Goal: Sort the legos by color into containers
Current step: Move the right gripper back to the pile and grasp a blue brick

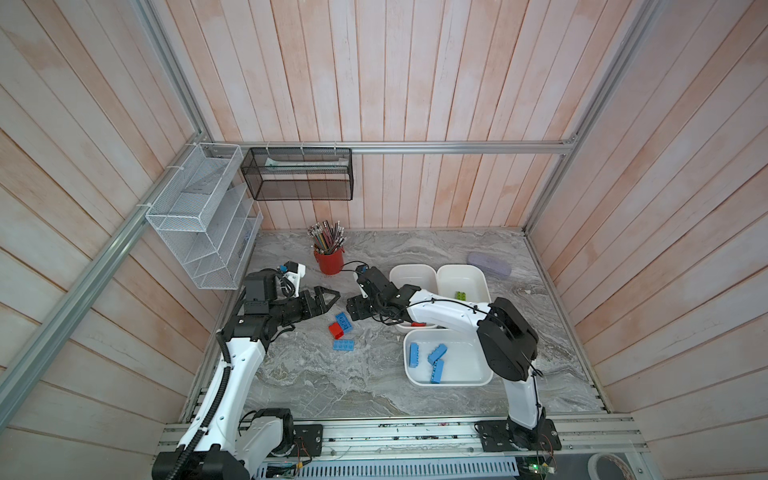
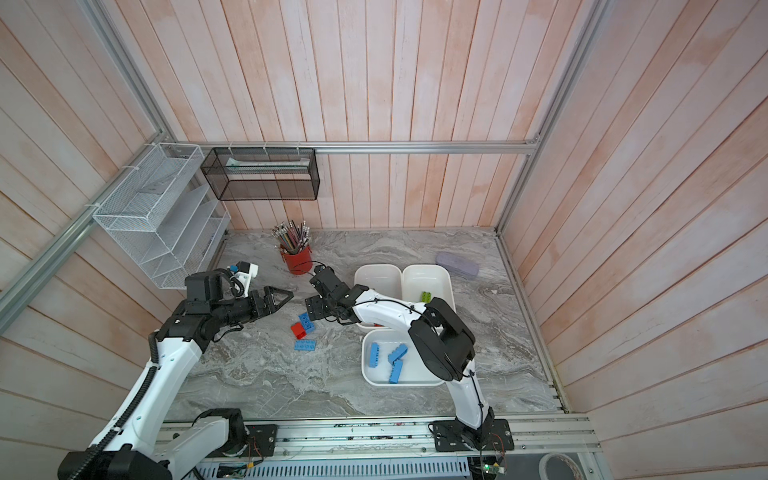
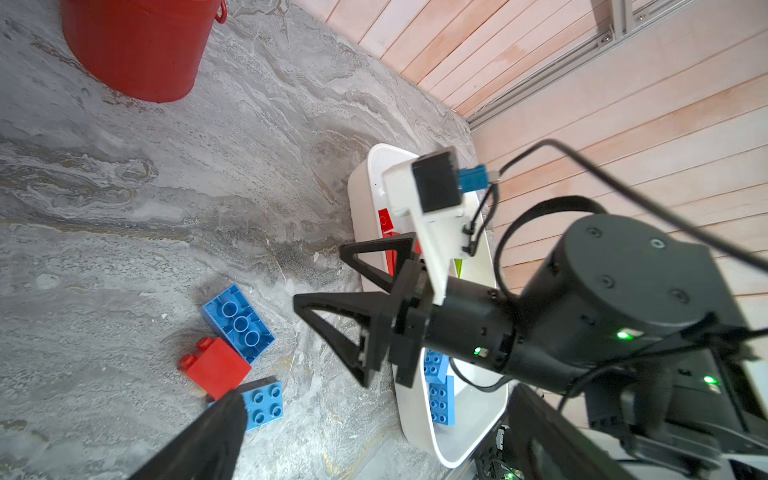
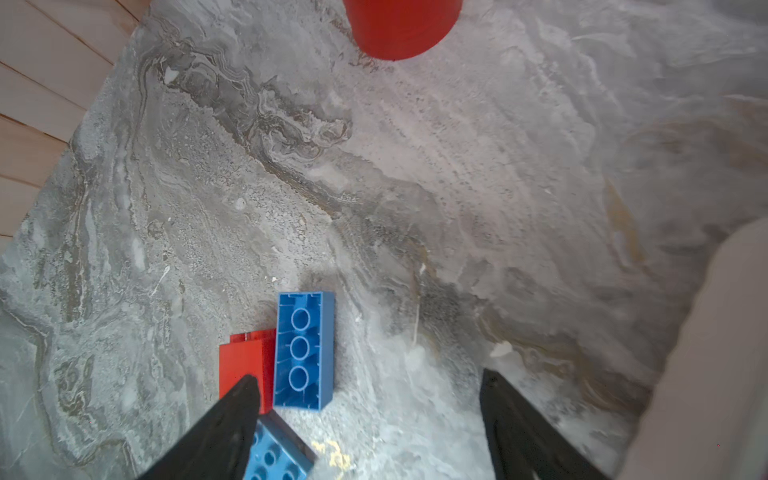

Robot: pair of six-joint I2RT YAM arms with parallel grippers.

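A: So, what's left out?
B: Flipped blue brick (image 4: 304, 351) touching red brick (image 4: 245, 357), 2nd blue brick (image 1: 343, 345) just beside, all on table (image 1: 316, 386).
A: Grippers?
B: Right gripper (image 4: 369, 378) wide open, empty, over them; left gripper (image 1: 327, 296) open, prob. empty. Risk: finger snags red w/ blue.

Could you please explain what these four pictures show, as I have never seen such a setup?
Two robot arms work at a marbled table, sorting toy bricks by colour. Two pictures look down from overhead; the other two come from a camera on each wrist. The left gripper and right gripper are both open, holding nothing. Loose on the table lie a red brick, an upturned blue brick and a studs-up blue brick. The near tub holds blue bricks, the far right tub a green brick, the far left tub red bricks.
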